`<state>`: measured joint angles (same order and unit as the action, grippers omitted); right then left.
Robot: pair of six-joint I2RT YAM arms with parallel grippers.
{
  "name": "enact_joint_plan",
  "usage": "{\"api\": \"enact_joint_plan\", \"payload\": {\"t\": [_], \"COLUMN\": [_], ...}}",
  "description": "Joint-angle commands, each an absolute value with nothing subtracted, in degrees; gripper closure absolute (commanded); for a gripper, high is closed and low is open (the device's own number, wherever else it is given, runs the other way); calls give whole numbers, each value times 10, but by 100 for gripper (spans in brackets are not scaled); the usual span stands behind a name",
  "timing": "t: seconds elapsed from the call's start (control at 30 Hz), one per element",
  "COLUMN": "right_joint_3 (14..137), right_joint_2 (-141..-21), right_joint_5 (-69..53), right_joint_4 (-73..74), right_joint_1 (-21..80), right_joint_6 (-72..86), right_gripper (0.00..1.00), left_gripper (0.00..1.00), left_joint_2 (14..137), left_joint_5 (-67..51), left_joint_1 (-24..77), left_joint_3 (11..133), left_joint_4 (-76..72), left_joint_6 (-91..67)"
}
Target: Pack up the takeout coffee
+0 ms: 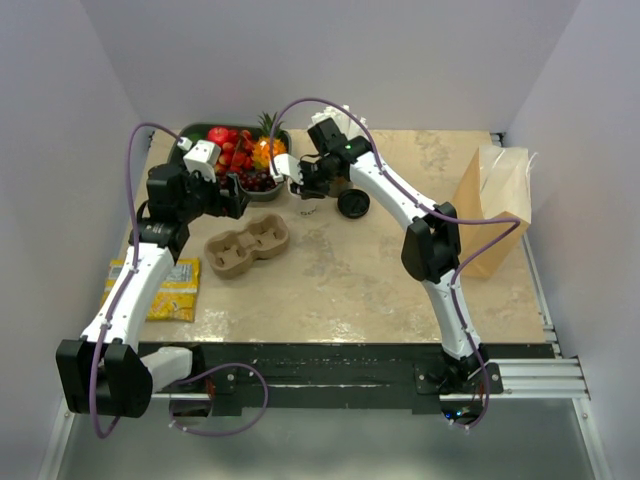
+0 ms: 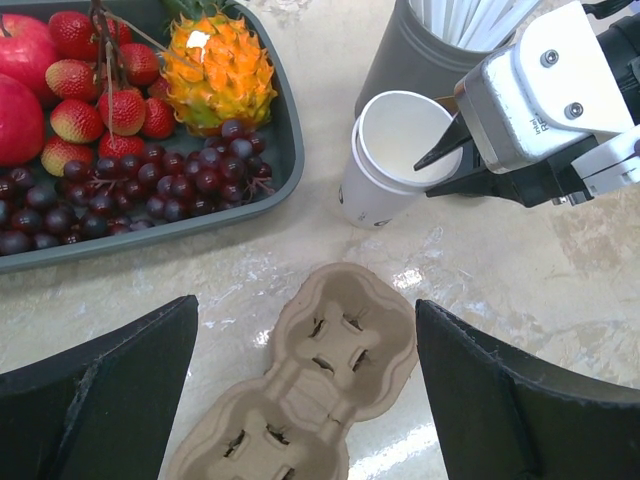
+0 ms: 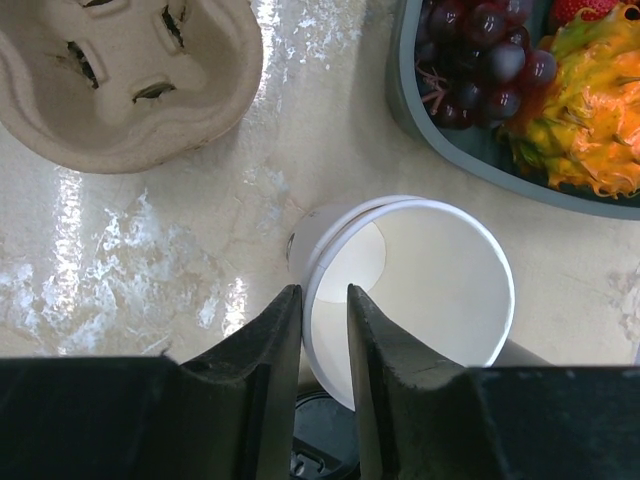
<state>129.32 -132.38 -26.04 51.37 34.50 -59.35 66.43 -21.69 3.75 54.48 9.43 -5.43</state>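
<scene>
The takeout coffee's white paper cup (image 2: 385,170) stands uncovered and empty on the table beside a grey cup of straws (image 2: 410,50). Its black lid (image 1: 353,204) lies apart on the table to the right, and also shows under the cup in the right wrist view as the lid (image 3: 335,450). My right gripper (image 3: 322,295) straddles the cup (image 3: 430,290) at its near rim. One finger is outside against the wall, the other inside with a visible gap. My left gripper (image 2: 305,400) hangs wide open over the brown pulp carrier (image 2: 330,370), holding nothing.
A grey tray (image 2: 290,150) of fruit sits at the back left, close to the cup. A brown paper bag (image 1: 495,205) stands at the right edge. A yellow packet (image 1: 165,290) lies at the front left, near the left arm.
</scene>
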Motion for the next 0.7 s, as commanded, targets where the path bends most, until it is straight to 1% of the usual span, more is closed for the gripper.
{"api": "enact_joint_plan", "payload": {"t": [0.0,0.23,0.33,0.4,0.43,0.47,0.5,0.6,0.63,0.67], "right_joint_3": [1317,1321,1322,1321,1319,1320,1320,1322,1323,1324], "right_joint_2": [-1288,-1289,-1285,-1283,-1282,-1282,-1282,-1281,-1281,-1281], "right_joint_5": [-254,-258,-261,-260,-260,-260,-259,-261,-262,-260], "right_joint_4": [501,506,508,508,508,510,510,509,507,501], "right_joint_1": [349,348,349,348,348,349,348,349,349,349], "right_joint_6": [-584,-582,-581,-577,-577,-577,-579,-576,-574,-571], "right_gripper": [74,83,84,81,81,85,87,87,86,82], "left_gripper": [6,6,6,6,6,6,6,6,6,6], "left_joint_2": [664,665,666,665,666,666,666,666,666,666], "left_joint_5": [-227,-229,-229,-229,-230,-231,-230,-230,-230,-230], "left_joint_1": [33,33,33,33,33,33,32,33,33,33], "left_joint_3": [541,541,540,539,539,538,538,538,538,538], "left_joint_4": [68,67,67,66,65,64,64,64,64,64], "left_joint_6": [-64,-66,-67,-67,-67,-68,-69,-68,-68,-69]}}
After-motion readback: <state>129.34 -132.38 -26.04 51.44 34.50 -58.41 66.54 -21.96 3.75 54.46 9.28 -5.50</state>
